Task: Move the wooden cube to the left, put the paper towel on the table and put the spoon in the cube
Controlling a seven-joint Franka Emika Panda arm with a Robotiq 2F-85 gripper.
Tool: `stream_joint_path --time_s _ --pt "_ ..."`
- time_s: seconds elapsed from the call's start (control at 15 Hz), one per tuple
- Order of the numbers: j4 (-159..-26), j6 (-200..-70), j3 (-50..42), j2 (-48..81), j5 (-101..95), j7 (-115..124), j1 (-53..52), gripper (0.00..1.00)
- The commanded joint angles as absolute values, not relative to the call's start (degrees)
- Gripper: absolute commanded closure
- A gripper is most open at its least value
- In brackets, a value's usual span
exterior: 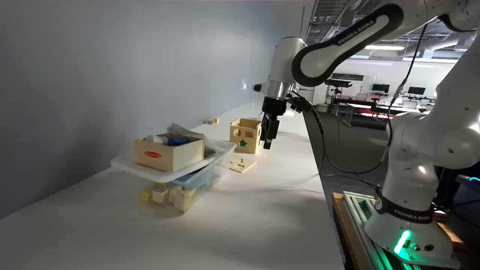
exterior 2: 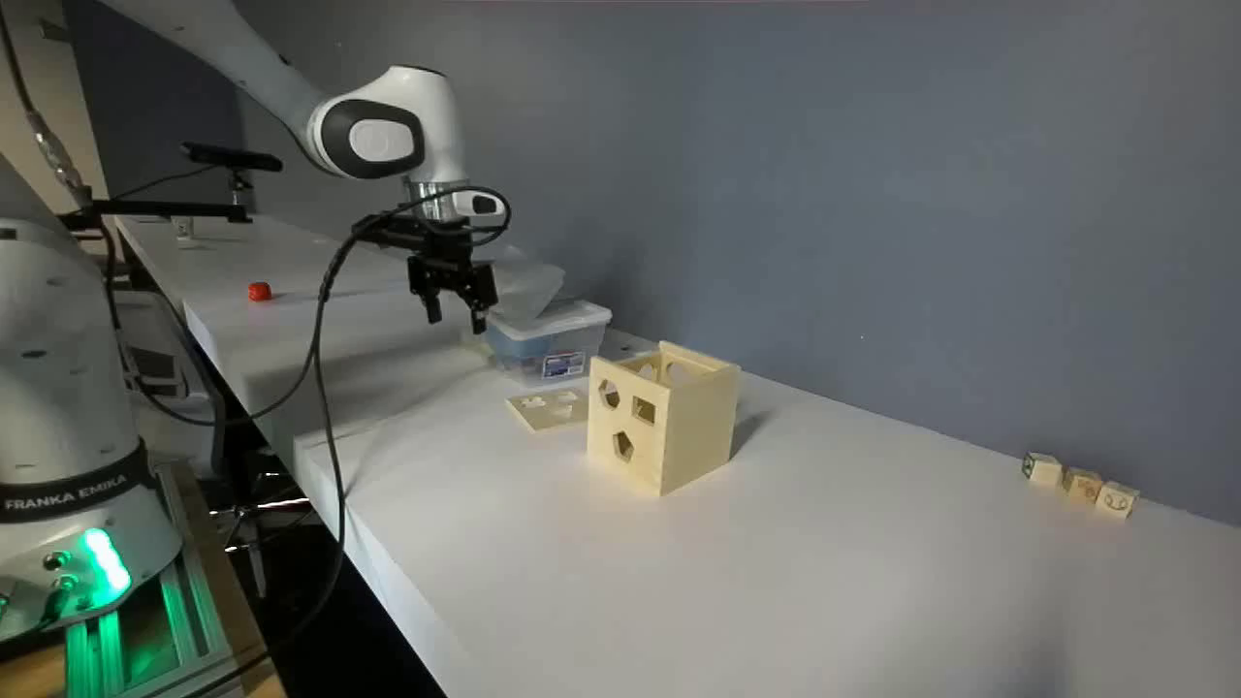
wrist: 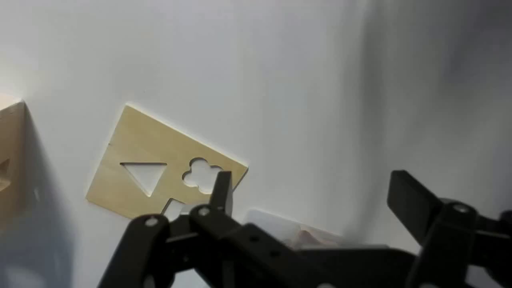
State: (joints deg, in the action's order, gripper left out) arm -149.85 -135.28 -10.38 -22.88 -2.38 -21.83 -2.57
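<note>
The wooden cube [exterior: 243,144] stands upright on the table with an open top and shaped holes in its sides. It also shows in an exterior view [exterior 2: 700,427] and, cut off, at the left edge of the wrist view [wrist: 12,160]. A pale crumpled sheet [exterior 2: 528,283], perhaps the paper towel, lies on the plastic box [exterior 2: 572,339]. The spoon is not visible. My gripper [exterior 2: 456,315] is open and empty above the table, beside the cube and apart from it. It also shows in an exterior view [exterior: 268,138] and the wrist view [wrist: 312,184].
A flat wooden panel with cutouts [wrist: 140,136] lies between the cube and plastic box. A wooden box with a red label [exterior: 161,155] sits on the plastic box's lid. Three small blocks [exterior 2: 1082,484] lie by the wall. A red object [exterior 2: 259,291] lies farther along the table.
</note>
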Motion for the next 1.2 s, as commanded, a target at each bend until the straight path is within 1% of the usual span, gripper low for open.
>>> stream_joint_path --time_s 0.0,0.27,0.53,0.8,1.13 --pt "-149.78 -135.16 -9.47 -22.84 -1.88 -22.17 -1.68 0.00" --pt "-149.78 -135.16 -9.47 -22.84 -1.88 -22.17 -1.68 0.00" --pt "-148.27 -141.12 -10.99 -20.13 -3.20 -22.22 0.81 0.00" --pt "-145.50 -147.68 -12.86 -15.10 -4.19 -23.03 4.15 0.00" --pt "-139.40 -151.58 -14.43 -8.48 -3.79 -22.99 7.01 0.00"
